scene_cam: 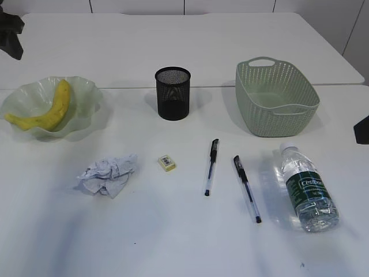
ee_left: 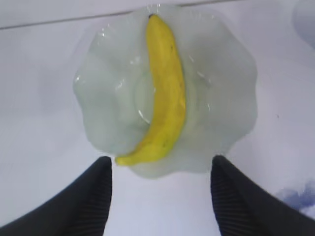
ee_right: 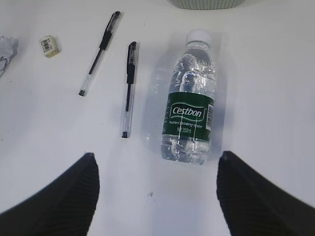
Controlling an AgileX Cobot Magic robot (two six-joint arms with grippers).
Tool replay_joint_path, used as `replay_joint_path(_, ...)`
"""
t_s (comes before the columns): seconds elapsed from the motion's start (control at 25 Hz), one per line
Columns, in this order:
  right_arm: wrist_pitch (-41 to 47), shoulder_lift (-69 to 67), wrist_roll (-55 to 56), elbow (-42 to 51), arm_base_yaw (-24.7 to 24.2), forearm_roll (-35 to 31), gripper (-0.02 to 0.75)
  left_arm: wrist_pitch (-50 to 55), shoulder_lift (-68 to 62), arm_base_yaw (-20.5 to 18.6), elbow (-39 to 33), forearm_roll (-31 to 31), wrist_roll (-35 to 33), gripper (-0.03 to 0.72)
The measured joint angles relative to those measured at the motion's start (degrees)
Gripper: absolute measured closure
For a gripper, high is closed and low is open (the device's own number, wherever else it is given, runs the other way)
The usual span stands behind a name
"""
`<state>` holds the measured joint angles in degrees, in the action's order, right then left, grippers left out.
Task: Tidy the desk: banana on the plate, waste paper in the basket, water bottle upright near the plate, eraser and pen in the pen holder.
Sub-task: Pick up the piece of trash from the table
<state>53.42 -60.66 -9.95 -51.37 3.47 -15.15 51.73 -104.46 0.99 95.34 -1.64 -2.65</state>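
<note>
Left gripper (ee_left: 161, 196) hangs released, its fingers (ee_left: 83, 201) spread; beyond their tips the banana (ee_left: 165, 93) lies on the plate (ee_left: 221, 88). Right gripper (ee_right: 156, 196) is likewise spread and holds nothing; the bottle (ee_right: 189, 98) lies on its side beyond the gap, cap away from the tips. Two pens (ee_right: 129, 86) and the eraser (ee_right: 49, 45) lie farther left. Only the exterior view shows the holder (scene_cam: 172, 92), the whole basket (scene_cam: 275, 98) and the whole paper wad (scene_cam: 106, 175); what is probably its edge shows at the right wrist frame's left border.

You see a glossy translucent plate (scene_cam: 86, 92), black wire-mesh pen holder (scene_cam: 172, 93), crumpled waste paper (scene_cam: 106, 175), and clear plastic bottle (scene_cam: 305, 187) on a smooth matt tabletop (scene_cam: 173, 231).
</note>
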Motion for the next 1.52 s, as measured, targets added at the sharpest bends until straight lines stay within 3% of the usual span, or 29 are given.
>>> replay_joint_path(0.24, 0.03, 0.00, 0.00, 0.00, 0.00, 0.00, 0.186, 11.23, 3.89, 0.00, 0.00, 0.23, 0.00, 0.242)
replay_joint_path(0.28, 0.03, 0.00, 0.00, 0.00, 0.00, -0.08, 0.186, 12.52, 4.34, 0.00, 0.00, 0.10, -0.17, 0.166)
replay_joint_path(0.64, 0.42, 0.00, 0.00, 0.00, 0.00, -0.08, 0.186, 16.32, 9.81, 0.00, -0.27, -2.66, 0.02, 0.241)
replay_joint_path(0.92, 0.97, 0.00, 0.00, 0.00, 0.00, -0.36, 0.186, 15.91, 16.43, 0.66, -7.97, -4.98, -0.04, 0.245)
replay_joint_path(1.08, 1.09, 0.00, 0.00, 0.00, 0.00, -0.85, 0.186, 13.46, 19.58, 4.05, -13.93, -5.09, -0.04, 0.245)
replay_joint_path(1.52, 1.31, 0.00, 0.00, 0.00, 0.00, -1.73, 0.186, 3.31, 20.45, 19.83, -23.85, -4.13, -0.04, 0.245)
